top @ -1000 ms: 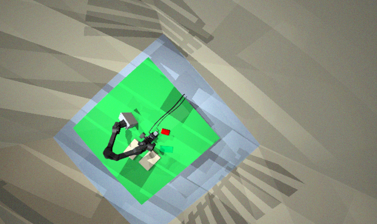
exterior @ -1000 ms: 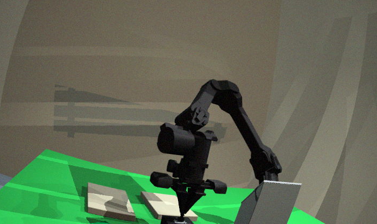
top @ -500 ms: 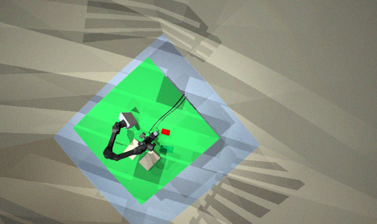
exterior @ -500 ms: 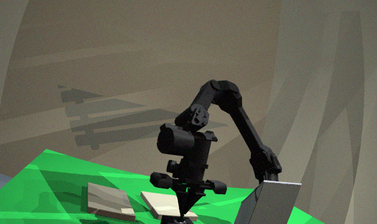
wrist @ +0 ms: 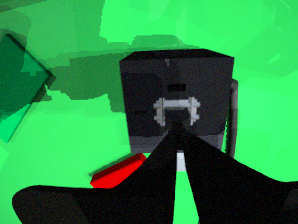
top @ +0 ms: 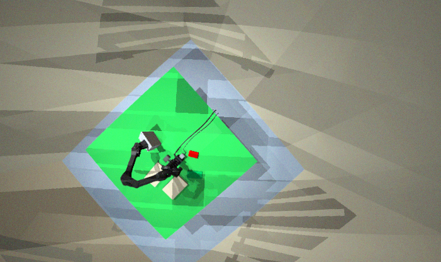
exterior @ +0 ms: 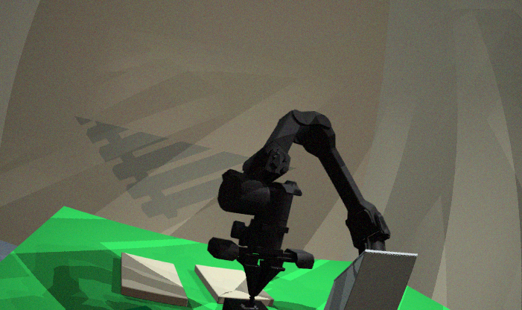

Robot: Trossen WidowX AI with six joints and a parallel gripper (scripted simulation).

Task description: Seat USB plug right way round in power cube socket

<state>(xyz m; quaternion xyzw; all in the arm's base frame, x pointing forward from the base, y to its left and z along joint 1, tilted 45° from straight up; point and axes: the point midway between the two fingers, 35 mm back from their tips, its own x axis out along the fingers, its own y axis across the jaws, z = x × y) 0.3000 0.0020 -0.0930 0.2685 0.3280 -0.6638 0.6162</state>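
The dark power cube (wrist: 142, 90) (exterior: 231, 303) stands under my gripper. On its top a silver socket frame (wrist: 175, 103) surrounds a dark opening. My gripper (wrist: 178, 139) (exterior: 252, 295) points down and is shut on the USB plug (wrist: 176, 118), a small dark piece at the fingertips, directly at the socket. The fingers hide most of the plug, so its depth and which way round it is cannot be told. In the top view the arm covers the socket.
A red block (top: 193, 153) (wrist: 117, 174) lies close beside the cube. A teal tile (top: 195, 174) (wrist: 20, 90) lies farther off. Two cream slabs (top: 175, 187) (exterior: 151, 279) lie under the arm. A grey box (top: 150, 140) (exterior: 382, 281) stands by the arm's base. Thin dark cables run toward the table edge.
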